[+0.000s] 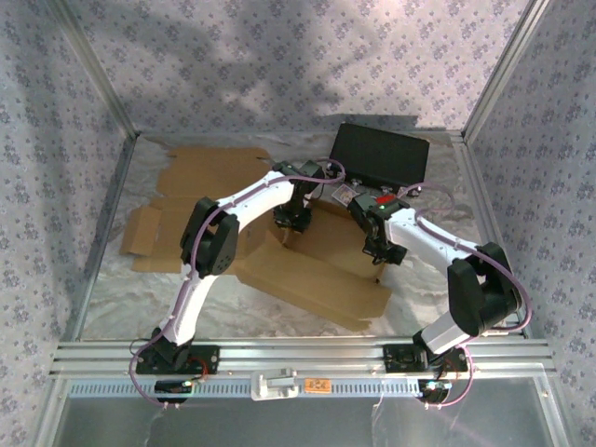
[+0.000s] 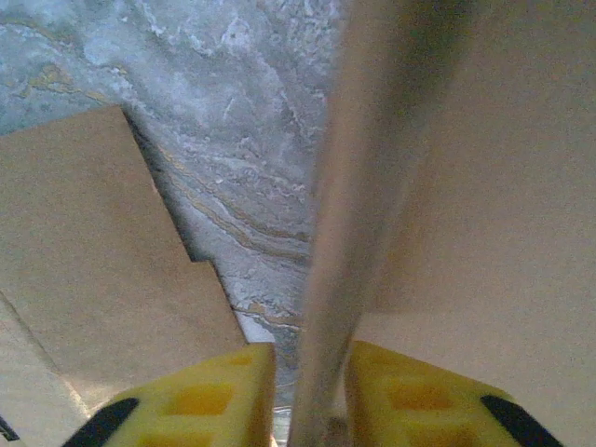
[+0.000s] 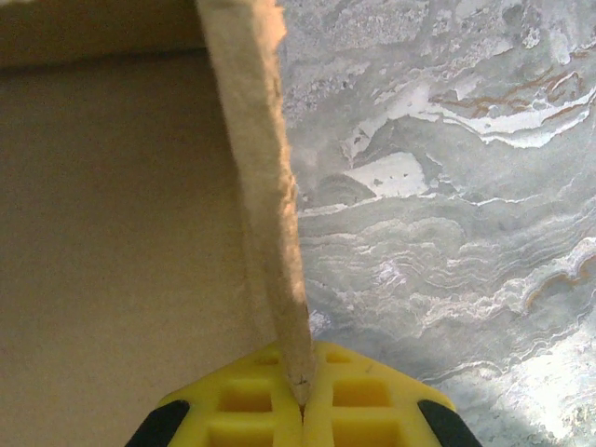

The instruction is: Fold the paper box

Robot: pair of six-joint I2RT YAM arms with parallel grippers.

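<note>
The paper box (image 1: 307, 275) lies partly raised in the middle of the bench (image 1: 112, 298). The left arm arcs far and rightward, elbow high and wrist tipped down, with the left end effector (image 1: 294, 220) open around the left flap (image 2: 326, 233). The right arm reaches far and leftward, forearm sloping down, and the right end effector (image 1: 377, 251) is pinched tight on the right flap (image 3: 265, 186).

top external: high, near edge, facing down | wrists: very close (edge-on) to cardboard (image 2: 447, 186), above table (image 3: 447, 233)
</note>
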